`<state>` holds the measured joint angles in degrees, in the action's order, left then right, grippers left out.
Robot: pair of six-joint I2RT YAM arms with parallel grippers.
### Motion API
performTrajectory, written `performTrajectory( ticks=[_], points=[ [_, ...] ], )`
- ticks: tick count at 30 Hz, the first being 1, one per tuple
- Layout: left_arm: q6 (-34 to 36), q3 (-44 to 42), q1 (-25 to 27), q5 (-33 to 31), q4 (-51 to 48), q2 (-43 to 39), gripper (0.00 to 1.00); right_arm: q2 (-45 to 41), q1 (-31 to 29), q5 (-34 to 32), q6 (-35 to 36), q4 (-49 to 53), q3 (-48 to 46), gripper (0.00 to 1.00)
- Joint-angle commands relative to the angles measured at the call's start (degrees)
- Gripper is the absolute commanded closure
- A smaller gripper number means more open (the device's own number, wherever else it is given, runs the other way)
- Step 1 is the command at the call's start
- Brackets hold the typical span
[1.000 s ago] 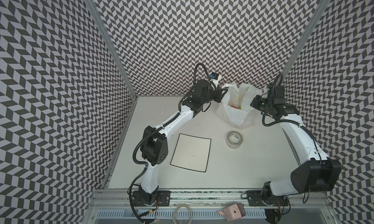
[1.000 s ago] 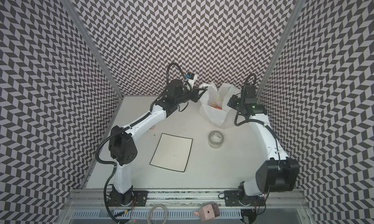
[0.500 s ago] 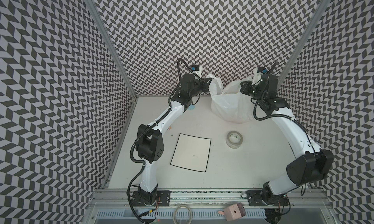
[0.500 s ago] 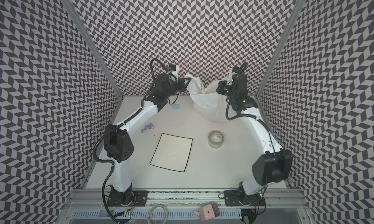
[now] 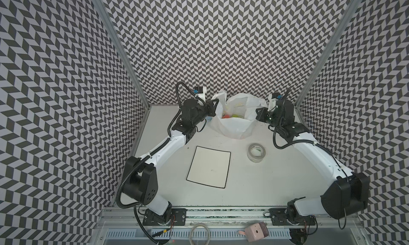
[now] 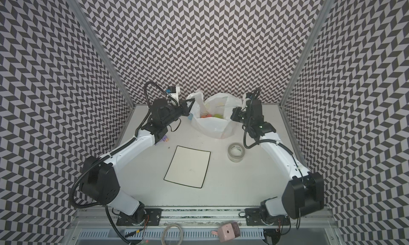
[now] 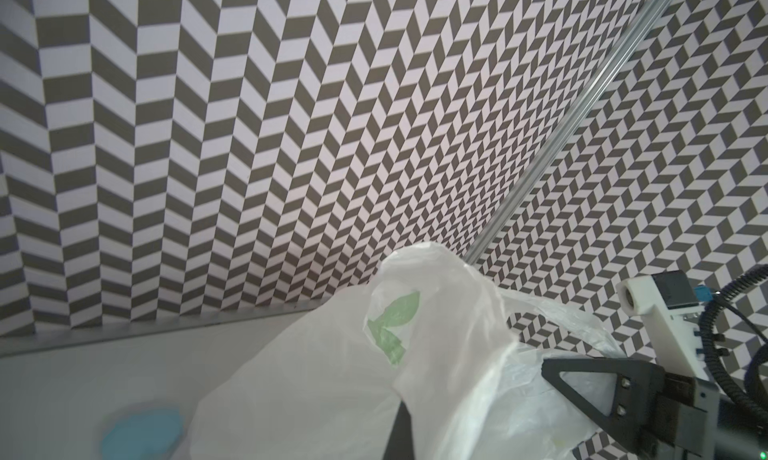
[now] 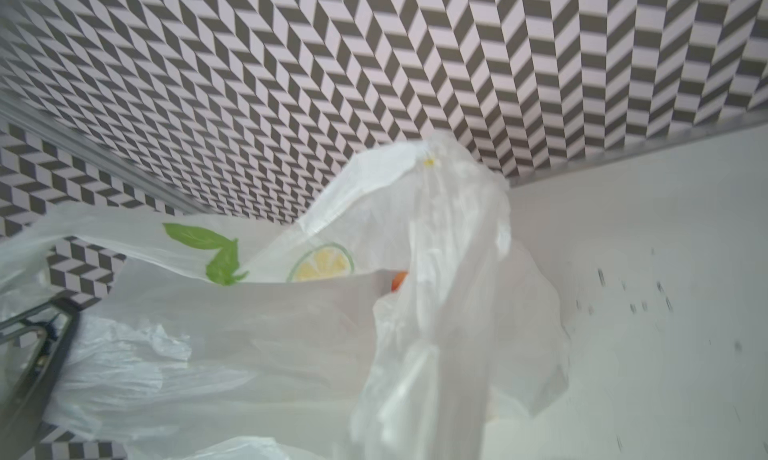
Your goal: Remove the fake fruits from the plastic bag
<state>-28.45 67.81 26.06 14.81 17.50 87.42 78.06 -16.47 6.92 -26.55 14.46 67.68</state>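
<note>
Lowered plastic bag, mouth reopened; fake fruits visible inside.

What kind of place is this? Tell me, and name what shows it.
Probably a robot test cell: chevron-patterned walls close in a white table, the left arm and right arm are bolted to a metal rail at its front, and the props are a plastic bag and tape roll.

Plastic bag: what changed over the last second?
The left end effector and right end effector hoisted the plastic bag up toward the back wall, then brought it back down, both shut on its edges. The fake fruits stay inside; square plate and tape roll unmoved.
</note>
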Motion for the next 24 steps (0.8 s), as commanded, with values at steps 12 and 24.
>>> performTrajectory(
  ticks=[12, 24],
  points=[
    [-7.5, -29.8, 7.8, -5.5, 8.6, -20.2, 1.00, -12.1, -2.2, -0.8, -10.1, 17.5, -16.5, 0.68],
    [-16.2, -29.8, 9.0, -9.4, 10.7, -19.5, 1.00, -17.1, -3.1, 0.7, 5.1, 24.9, 7.5, 0.39]
  ],
)
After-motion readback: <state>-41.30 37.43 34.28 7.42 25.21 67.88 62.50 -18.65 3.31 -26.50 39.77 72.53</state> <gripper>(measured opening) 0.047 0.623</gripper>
